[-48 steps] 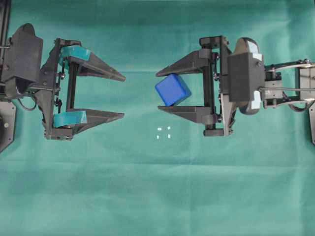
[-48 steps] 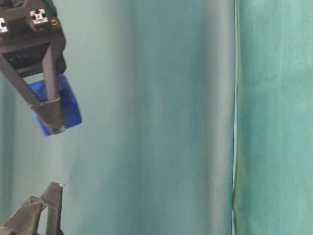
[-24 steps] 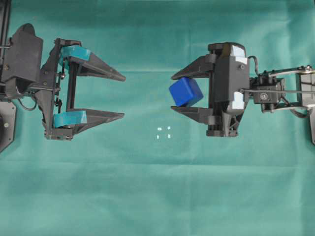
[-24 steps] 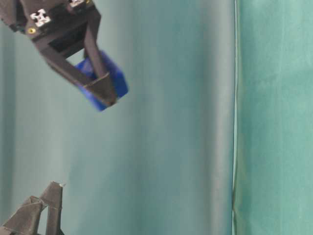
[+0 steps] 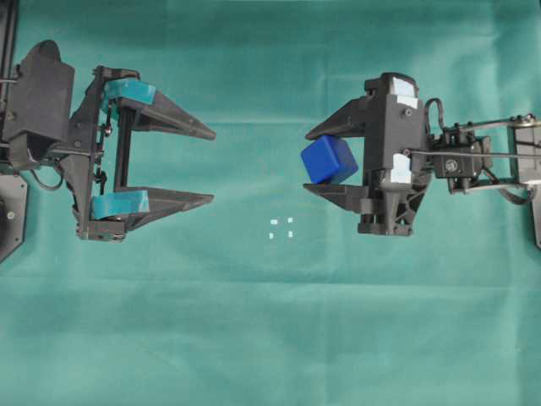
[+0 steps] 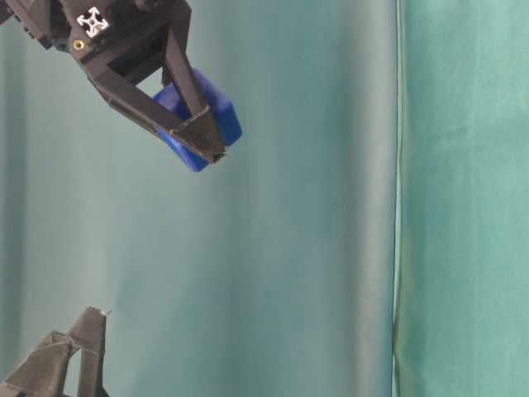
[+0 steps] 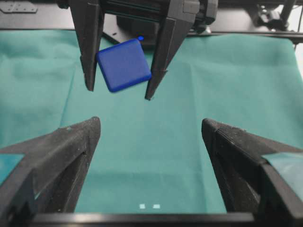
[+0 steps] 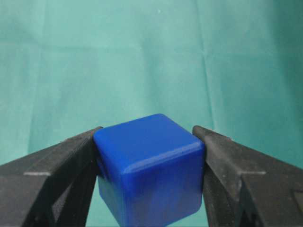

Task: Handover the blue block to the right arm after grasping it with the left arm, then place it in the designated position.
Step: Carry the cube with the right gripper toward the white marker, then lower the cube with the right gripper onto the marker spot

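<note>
The blue block (image 5: 330, 160) hangs above the green cloth, pinched between the all-black fingers of my right gripper (image 5: 308, 161), which is shut on it. The right wrist view shows the block (image 8: 151, 165) touching both fingers of that gripper (image 8: 147, 128). From table level, the block (image 6: 202, 124) is well off the cloth and the gripper is tilted downward. My left gripper (image 5: 212, 167), with teal-taped fingers, stands open and empty far to the left. In its wrist view the block (image 7: 124, 65) is ahead of the gripper (image 7: 150, 122). The designated position (image 5: 281, 228) lies below-left of the block and nothing is on it.
Green cloth covers the whole table. The left arm's black mount (image 5: 10, 211) sits at the left edge and the right arm's linkage (image 5: 507, 161) at the right edge. A cloth seam (image 6: 397, 198) runs vertically in the table-level view.
My right gripper has drawn back to the right with the blue block and pitched its fingers downward. The left gripper has not moved.
</note>
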{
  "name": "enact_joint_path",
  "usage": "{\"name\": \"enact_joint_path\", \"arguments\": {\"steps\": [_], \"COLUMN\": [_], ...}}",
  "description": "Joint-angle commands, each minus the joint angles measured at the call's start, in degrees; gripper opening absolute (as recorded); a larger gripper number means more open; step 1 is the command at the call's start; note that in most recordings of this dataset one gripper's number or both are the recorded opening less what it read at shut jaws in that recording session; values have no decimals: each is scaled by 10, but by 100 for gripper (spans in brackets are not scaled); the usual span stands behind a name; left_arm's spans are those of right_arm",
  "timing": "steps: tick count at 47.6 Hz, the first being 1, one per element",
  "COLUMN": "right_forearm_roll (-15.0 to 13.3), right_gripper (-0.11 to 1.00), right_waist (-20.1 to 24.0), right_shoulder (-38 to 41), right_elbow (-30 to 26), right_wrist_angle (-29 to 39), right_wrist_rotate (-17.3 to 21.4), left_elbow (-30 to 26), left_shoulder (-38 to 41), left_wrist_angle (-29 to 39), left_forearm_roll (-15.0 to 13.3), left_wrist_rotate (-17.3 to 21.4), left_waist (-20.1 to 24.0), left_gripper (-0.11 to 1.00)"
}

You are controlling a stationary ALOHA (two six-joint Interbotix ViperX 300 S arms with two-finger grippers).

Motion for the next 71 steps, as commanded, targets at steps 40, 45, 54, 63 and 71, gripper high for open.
{"name": "enact_joint_path", "arguments": {"steps": [40, 45, 54, 63, 71], "right_forearm_roll": [39, 43, 54, 61, 62], "right_gripper": [62, 62, 62, 62, 62], "right_waist": [1, 1, -2, -4, -4], "right_shoulder": [161, 183, 223, 258, 287], "right_elbow": [2, 1, 0, -5, -9], "right_wrist_angle": [-148, -178, -226, -259, -289], "right_wrist_rotate": [4, 4, 4, 4, 4], "left_elbow": [-16, -16, -16, -16, -15], "left_shoulder": [-3, -3, -3, -3, -3], "left_wrist_angle": [-3, -3, -3, -3, -3], "left_forearm_roll": [0, 0, 0, 0, 0], "left_wrist_rotate": [0, 0, 0, 0, 0], "left_waist": [0, 1, 0, 0, 1], "left_gripper": [100, 100, 100, 100, 100]}}
